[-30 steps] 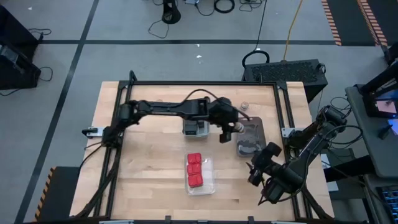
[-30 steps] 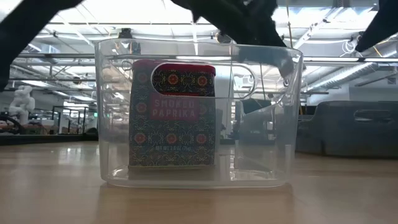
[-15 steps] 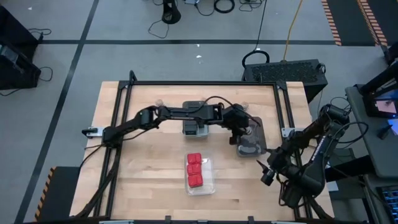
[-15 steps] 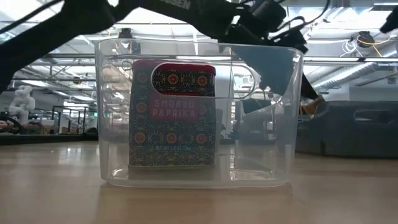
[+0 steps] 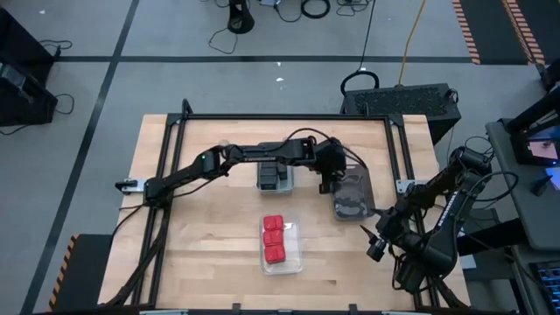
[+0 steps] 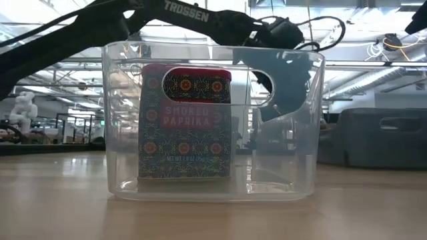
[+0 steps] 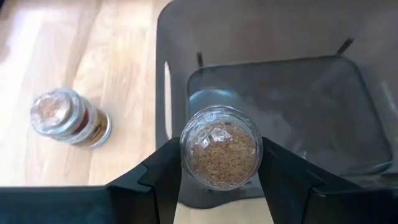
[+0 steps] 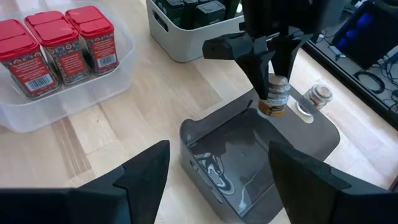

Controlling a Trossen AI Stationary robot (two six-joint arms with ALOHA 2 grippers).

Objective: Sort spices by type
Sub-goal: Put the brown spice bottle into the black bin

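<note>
the left gripper (image 7: 219, 186), clamped on a round jar (image 7: 221, 146), has come down over the dark tray, so the drop looks imminent, while the right gripper (image 8: 217, 163) waits wide open at 4 o'clock.

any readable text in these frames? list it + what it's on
"SMOKED PAPRIKA" — front of the red tin inside the clear tray, low view.
"TROSSEN" — on the left arm, low view.
Net-weight line at the foot of that tin: too blurred to read.
Labels and barcodes on the red tins, right wrist view: too small to read.
Label on the jar held in the left gripper: unreadable.
</note>
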